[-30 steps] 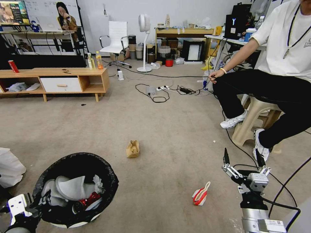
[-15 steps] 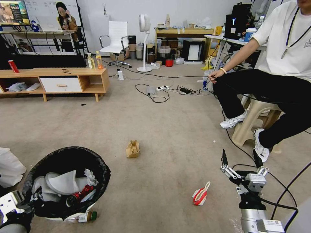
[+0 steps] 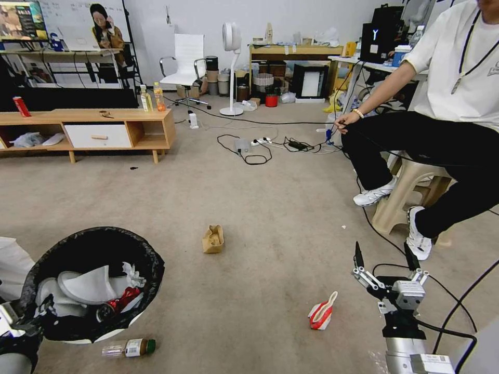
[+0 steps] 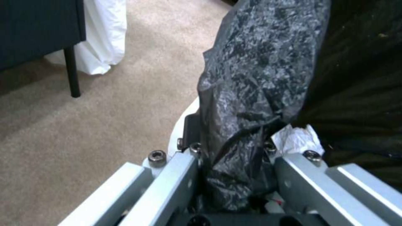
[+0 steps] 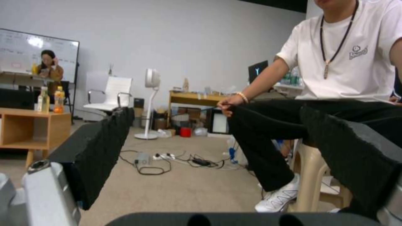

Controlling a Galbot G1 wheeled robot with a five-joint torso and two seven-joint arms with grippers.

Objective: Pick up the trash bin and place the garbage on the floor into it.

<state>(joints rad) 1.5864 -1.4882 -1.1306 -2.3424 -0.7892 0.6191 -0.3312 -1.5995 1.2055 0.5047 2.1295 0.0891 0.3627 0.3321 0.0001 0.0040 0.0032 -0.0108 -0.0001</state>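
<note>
The left gripper (image 4: 232, 175) is clamped on the rim of the bin (image 3: 78, 244), pinching the black bag (image 4: 259, 78) between its fingers — the bin hangs tilted off the floor (image 3: 270, 208), right at the gripper. Inside already lie white tissues and a red can (image 3: 122, 300). Just below the bin a bottle (image 3: 129, 347) lies on the carpet. The right gripper (image 3: 384, 257) hovers with fingers spread wide, holding nothing; the carton (image 3: 322, 311) lies near it toward the bin, the paper bag (image 3: 213, 239) farther out. So I'd judge it partway — three pieces remain.
</note>
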